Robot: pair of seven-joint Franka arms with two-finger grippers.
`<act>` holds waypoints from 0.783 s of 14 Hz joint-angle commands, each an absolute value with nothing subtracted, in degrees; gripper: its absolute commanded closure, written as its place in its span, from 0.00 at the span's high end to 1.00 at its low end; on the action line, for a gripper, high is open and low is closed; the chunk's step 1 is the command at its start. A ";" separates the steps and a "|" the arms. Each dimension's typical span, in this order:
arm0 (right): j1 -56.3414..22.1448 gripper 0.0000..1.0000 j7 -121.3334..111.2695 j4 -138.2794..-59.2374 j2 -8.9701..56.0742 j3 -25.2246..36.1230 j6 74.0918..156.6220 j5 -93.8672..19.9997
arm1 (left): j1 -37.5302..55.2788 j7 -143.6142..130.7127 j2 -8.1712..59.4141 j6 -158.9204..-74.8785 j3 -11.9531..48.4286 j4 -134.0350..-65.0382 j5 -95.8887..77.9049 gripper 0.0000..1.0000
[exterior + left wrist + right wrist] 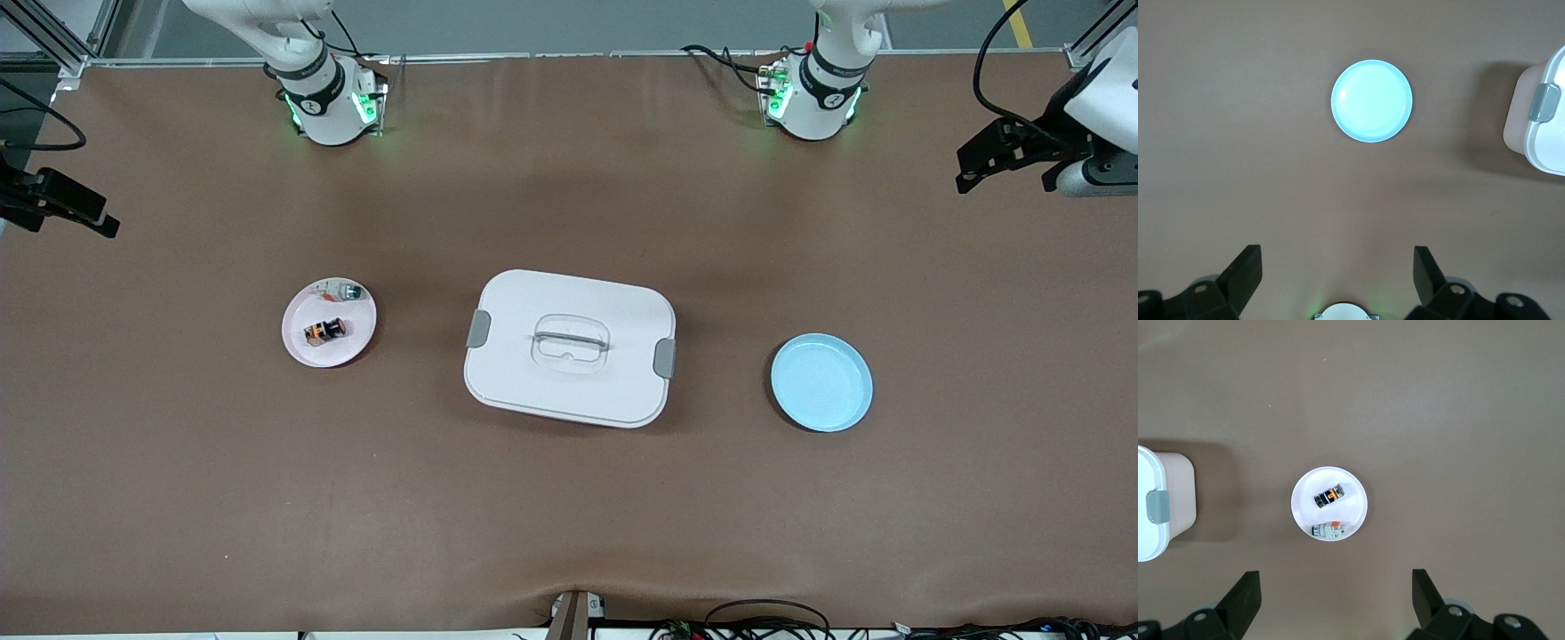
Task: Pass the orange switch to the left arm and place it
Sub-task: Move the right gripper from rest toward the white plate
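Note:
The orange switch (324, 331) (1329, 496) is a tiny black cylinder with orange marks. It lies on a small pale plate (307, 351) (1351, 495) toward the right arm's end of the table. The white box (569, 391) (1148, 513) (1548, 143) with grey clips stands mid-table. My right gripper (1336, 580) hangs high over the bare table between its base and that plate, open and empty. My left gripper (1338, 257) hangs equally high near the blue plate (821, 382) (1371, 100), open and empty. Both arms wait.
A small silver-and-green part (345, 290) (1329, 530) shares the pale plate with the switch. The blue plate holds nothing. The arm bases (324, 98) (813, 89) stand at the table's back edge. Brown tabletop surrounds the box on all sides.

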State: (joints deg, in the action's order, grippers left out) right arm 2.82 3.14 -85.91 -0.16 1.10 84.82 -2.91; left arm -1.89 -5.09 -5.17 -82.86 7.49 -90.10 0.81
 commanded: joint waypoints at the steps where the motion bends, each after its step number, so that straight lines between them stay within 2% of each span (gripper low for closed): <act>1: 2.72 1.00 2.73 -86.75 -1.41 0.88 85.51 -1.85 | -2.02 -5.45 -5.10 -81.83 7.47 -89.03 0.61 1.00; 11: 2.72 1.00 -0.53 -86.66 -1.41 0.97 86.66 -0.62 | -2.20 -5.80 -3.34 -81.83 7.47 -86.92 0.79 1.00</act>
